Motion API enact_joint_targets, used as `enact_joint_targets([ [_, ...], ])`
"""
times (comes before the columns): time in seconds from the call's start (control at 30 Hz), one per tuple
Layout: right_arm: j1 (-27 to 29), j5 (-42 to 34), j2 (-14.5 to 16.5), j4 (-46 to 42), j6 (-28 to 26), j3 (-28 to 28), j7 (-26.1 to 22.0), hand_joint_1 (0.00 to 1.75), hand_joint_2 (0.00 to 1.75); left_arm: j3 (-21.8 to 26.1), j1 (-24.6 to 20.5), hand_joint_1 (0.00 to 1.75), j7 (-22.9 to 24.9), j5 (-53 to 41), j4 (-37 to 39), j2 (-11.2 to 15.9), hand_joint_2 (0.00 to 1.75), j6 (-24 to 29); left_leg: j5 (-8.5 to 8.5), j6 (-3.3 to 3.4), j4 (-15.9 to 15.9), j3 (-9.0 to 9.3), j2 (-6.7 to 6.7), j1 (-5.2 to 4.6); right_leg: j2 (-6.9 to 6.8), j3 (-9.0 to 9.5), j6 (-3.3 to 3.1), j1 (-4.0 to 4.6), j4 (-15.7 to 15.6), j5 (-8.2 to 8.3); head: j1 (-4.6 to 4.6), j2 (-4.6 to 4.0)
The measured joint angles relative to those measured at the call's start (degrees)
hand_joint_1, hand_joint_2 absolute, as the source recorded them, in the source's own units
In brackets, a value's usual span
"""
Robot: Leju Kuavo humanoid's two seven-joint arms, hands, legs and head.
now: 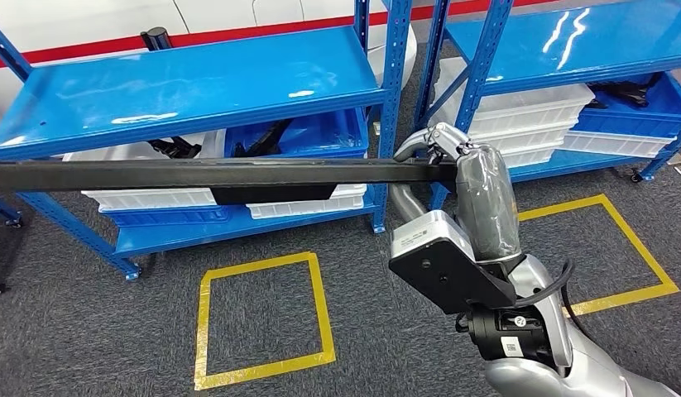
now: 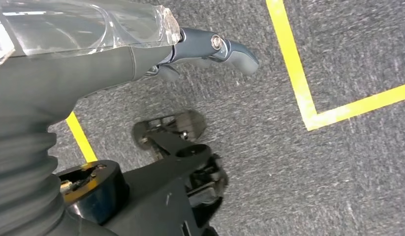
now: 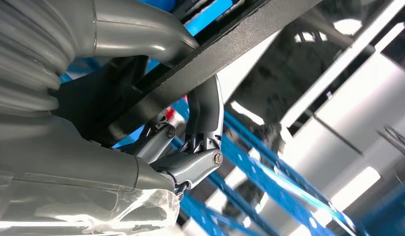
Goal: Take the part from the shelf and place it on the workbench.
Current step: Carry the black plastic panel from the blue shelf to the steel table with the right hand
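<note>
The right hand (image 1: 440, 149) was raised in front of the blue shelf (image 1: 188, 87), its fingers wrapped around one end of the part (image 1: 196, 175), a long, flat black bar. The part was held level, clear of the shelf, and stretched from the hand across the shelf's front towards its far left side. A shorter dark plate sat under the bar near its middle. In the right wrist view the fingers (image 3: 207, 113) curled over the bar's edge, with the thumb against the other side.

The left hand (image 2: 210, 49) hung low over the grey carpet (image 2: 298, 187), holding nothing, its fingers loosely extended.

On the floor in front of the shelf, a square of yellow tape (image 1: 262, 318) was marked on the carpet; a second taped square (image 1: 618, 248) lay to its right, before a second blue shelf (image 1: 568, 41).

Behind the held part, the lower level of the first shelf carried white trays (image 1: 151, 197) and a blue bin (image 1: 320, 136) containing dark items. The second shelf held stacked white trays (image 1: 527, 116) on its lower level.
</note>
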Motion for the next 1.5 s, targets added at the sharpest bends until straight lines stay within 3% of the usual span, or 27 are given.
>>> enact_joint_targets([
  [0.03, -0.01, -1.01, -0.01, -0.02, 0.15, 0.00, 0.05, 1.75, 1.75, 0.00, 0.00, 0.00, -0.13, -0.02, -0.01, 0.00, 1.75, 0.08, 0.68, 0.15, -1.20, 1.20, -0.01, -0.05, 0.03, -0.28, 0.02, 0.09, 0.00, 0.23, -0.01, 0.00],
  [0.07, -0.04, -1.81, -0.02, -0.08, 0.23, 0.00, 0.07, 1.75, 1.75, 0.00, -0.02, 0.00, -0.28, -0.03, -0.01, 0.00, 1.75, 0.18, 2.10, 0.44, -4.56, 3.46, -0.01, -0.14, 0.05, -0.48, 0.08, 0.19, 0.00, 0.43, -0.01, 0.00],
  [0.13, -0.19, -2.78, -0.05, -0.20, 0.29, -0.02, 0.07, 1.75, 1.75, -0.01, -0.12, 0.00, -0.53, -0.07, -0.01, 0.04, 1.75, 0.36, 4.93, 1.39, -13.51, 8.83, 0.01, -0.51, 0.05, -0.70, 0.29, 0.41, 0.04, 0.76, -0.02, -0.01],
  [0.2, -0.31, -3.43, -0.12, -0.27, 0.33, -0.03, 0.09, 1.75, 1.75, -0.01, -0.19, 0.00, -0.62, -0.08, 0.00, 0.10, 1.75, 0.41, 5.93, 2.03, -18.09, 11.14, 0.05, -0.88, 0.02, -1.00, 0.75, 0.52, 0.12, 1.11, 0.00, 0.00],
  [0.27, -0.43, -4.03, -0.23, -0.30, 0.46, -0.03, 0.11, 1.75, 1.75, -0.02, -0.07, 0.00, -0.63, -0.07, 0.00, 0.10, 1.75, 0.52, 6.26, 2.33, -18.58, 10.94, 0.08, -0.98, -0.01, -1.28, 1.39, 0.51, 0.08, 1.51, 0.02, 0.00],
  [0.33, -0.60, -4.42, -0.52, -0.38, 0.57, -0.04, 0.11, 1.75, 1.75, -0.02, -0.02, 0.00, -0.62, -0.04, 0.00, 0.07, 1.75, 0.75, 6.97, 2.82, -18.98, 10.78, 0.17, -0.71, 0.04, -1.95, 1.97, 0.41, 1.33, 0.50, 0.10, 0.00],
  [0.37, -0.66, -4.49, -0.70, -0.44, 0.56, -0.04, 0.10, 1.75, 1.75, -0.02, -0.06, 0.00, -0.60, -0.03, 0.00, 0.05, 1.75, 0.87, 7.31, 3.07, -19.19, 10.68, 0.23, -0.52, 0.07, -2.93, 2.23, 0.36, 3.62, -1.09, 0.19, 0.00],
  [0.43, -0.67, -4.47, -0.94, -0.51, 0.49, -0.02, 0.09, 1.75, 1.75, -0.02, -0.07, 0.00, -0.53, -0.02, 0.00, 0.03, 1.75, 0.99, 7.66, 3.35, -19.20, 10.31, 0.33, -0.45, 0.08, -6.18, 2.78, 0.07, 11.58, -5.50, 0.37, 0.00],
  [0.47, -0.61, -4.45, -1.02, -0.52, 0.46, -0.01, 0.09, 1.75, 1.75, -0.03, -0.01, 0.00, -0.49, -0.03, 0.00, 0.02, 1.75, 0.99, 7.77, 3.38, -19.18, 10.14, 0.34, -0.45, 0.07, -7.69, 3.03, -0.09, 15.40, -7.07, 0.40, 0.00],
  [0.5, -0.55, -4.50, -1.11, -0.52, 0.45, 0.00, 0.10, 1.75, 1.75, -0.03, 0.04, 0.00, -0.44, -0.04, 0.00, 0.01, 1.75, 1.00, 7.86, 3.33, -19.14, 10.01, 0.34, -0.42, 0.06, -8.37, 3.27, -0.27, 17.50, -7.61, 0.40, 0.00],
  [0.53, -0.51, -4.62, -1.21, -0.52, 0.45, 0.00, 0.10, 1.75, 1.75, -0.04, 0.09, 0.00, -0.38, -0.04, 0.00, 0.01, 1.75, 1.00, 7.93, 3.25, -19.10, 9.94, 0.33, -0.35, 0.06, -7.94, 3.46, -0.46, 17.31, -7.07, 0.42, 0.00],
  [0.57, -0.49, -4.75, -1.30, -0.53, 0.45, 0.00, 0.11, 1.75, 1.75, -0.04, 0.10, 0.00, -0.32, -0.03, 0.00, 0.01, 1.75, 0.99, 7.96, 3.14, -19.03, 9.92, 0.31, -0.25, 0.05, -6.30, 3.62, -0.67, 14.59, -5.53, 0.44, 0.00],
  [0.63, -0.52, -5.02, -1.40, -0.58, 0.45, 0.00, 0.10, 1.75, 1.75, -0.04, 0.06, 0.00, -0.24, -0.03, 0.00, 0.02, 1.75, 1.02, 7.80, 2.66, -18.60, 9.75, 0.25, -0.23, 0.06, -1.61, 3.86, -0.99, 6.09, -2.14, 0.53, 0.00],
  [0.7, -0.57, -5.26, -1.43, -0.73, 0.45, -0.01, 0.09, 1.75, 1.75, -0.06, 0.00, 0.00, -0.20, -0.03, -0.01, 0.02, 1.75, 1.10, 7.66, 1.98, -18.03, 9.23, 0.22, -0.41, 0.12, 0.65, 3.43, -0.96, 1.23, -0.90, 0.50, 0.00],
  [0.83, -0.57, -5.44, -1.69, -0.97, 0.46, -0.02, 0.09, 1.75, 1.75, -0.11, 0.07, 0.00, -0.12, -0.02, -0.01, 0.01, 1.75, 1.19, 7.07, 0.82, -16.91, 8.22, 0.21, -0.21, 0.11, 0.13, 1.80, -0.83, 0.77, -0.64, 0.35, 0.00],
  [0.9, -0.60, -5.41, -1.73, -1.14, 0.45, -0.02, 0.09, 1.75, 1.75, -0.11, 0.07, 0.00, -0.12, 0.05, -0.01, -0.03, 1.75, 1.21, 3.98, 0.36, -11.75, 5.90, 0.20, -0.03, -0.05, 0.03, 1.18, -0.93, 0.58, -0.39, 0.17, 0.00],
  [0.97, -0.59, -5.37, -1.76, -1.20, 0.45, 0.01, 0.10, 1.75, 1.75, -0.11, 0.14, 0.00, -0.12, 0.15, 0.00, -0.04, 1.75, 1.27, 0.63, 0.04, -4.01, 2.42, 0.19, 0.02, -0.18, -0.15, 0.88, -0.80, 0.60, -0.31, 0.01, 0.00],
  [1.0, -0.57, -5.36, -1.78, -1.20, 0.45, 0.04, 0.11, 1.75, 1.75, -0.12, 0.21, 0.00, -0.12, 0.19, 0.00, -0.04, 1.75, 1.31, 0.01, -0.02, -1.57, 1.34, 0.20, 0.02, -0.22, -0.21, 0.85, -0.72, 0.60, -0.30, -0.02, 0.00],
  [1.03, -0.56, -5.34, -1.80, -1.20, 0.45, 0.07, 0.12, 1.75, 1.75, -0.13, 0.26, 0.00, -0.12, 0.19, 0.00, -0.04, 1.75, 1.32, 0.43, 0.01, -1.24, 1.22, 0.20, 0.02, -0.25, -0.23, 0.83, -0.67, 0.62, -0.29, -0.04, 0.00],
  [1.07, -0.56, -5.33, -1.81, -1.20, 0.45, 0.10, 0.13, 1.75, 1.75, -0.13, 0.28, 0.00, -0.12, 0.18, 0.00, -0.04, 1.75, 1.32, 1.79, 0.11, -3.13, 2.18, 0.21, 0.01, -0.29, -0.20, 0.83, -0.63, 0.62, -0.28, -0.04, 0.00],
  [1.13, -0.56, -5.20, -1.82, -1.31, 0.45, 0.10, 0.13, 1.75, 1.75, -0.13, 0.20, 0.00, -0.12, 0.18, 0.00, -0.04, 1.75, 1.32, 5.44, 0.63, -11.10, 6.11, 0.69, -0.17, -0.41, -0.09, 0.89, -0.51, 0.64, -0.29, -0.05, -0.01],
  [1.2, -0.57, -4.98, -1.87, -1.51, 0.45, 0.07, 0.15, 1.75, 1.75, -0.13, 0.00, 0.00, -0.12, 0.19, -0.01, -0.04, 1.75, 1.32, 7.23, 1.21, -16.81, 8.64, 1.21, -0.58, -0.58, -0.24, 1.19, -0.30, 0.72, -0.24, -0.05, -0.01],
  [1.33, -0.58, -4.64, -2.19, -1.84, 0.50, -0.01, 0.34, 1.75, 1.75, -0.13, 0.14, 0.00, -0.12, 0.21, 0.00, -0.05, 1.75, 1.32, 7.72, 2.21, -17.91, 8.57, 0.69, -0.64, -0.96, -0.74, 2.30, -0.30, 1.23, -0.65, -0.02, 0.00],
  [1.4, -0.57, -4.41, -2.57, -2.15, 0.61, -0.09, 0.59, 1.75, 1.75, -0.14, 0.18, 0.00, -0.11, 0.19, 0.00, -0.07, 1.75, 1.34, 8.13, 2.83, -18.24, 8.67, 0.31, -0.38, -0.78, -2.45, 2.75, -0.40, 5.48, -3.51, 0.09, 0.00],
  [1.47, -0.47, -4.26, -2.91, -2.39, 0.75, -0.12, 0.81, 1.75, 1.75, -0.16, 0.23, 0.00, 0.00, 0.17, 0.00, -0.08, 1.75, 1.33, 8.23, 3.06, -18.22, 8.61, -0.16, -0.42, -0.67, -5.84, 3.02, -0.42, 13.49, -7.38, 0.20, 0.00],
  [1.5, -0.36, -4.22, -3.09, -2.46, 0.86, -0.11, 0.89, 1.75, 1.75, -0.19, 0.32, 0.00, 0.08, 0.14, 0.00, -0.09, 1.75, 1.30, 8.25, 3.07, -18.20, 8.59, -0.47, -0.42, -0.65, -7.19, 3.12, -0.44, 16.59, -8.37, 0.21, 0.00],
])
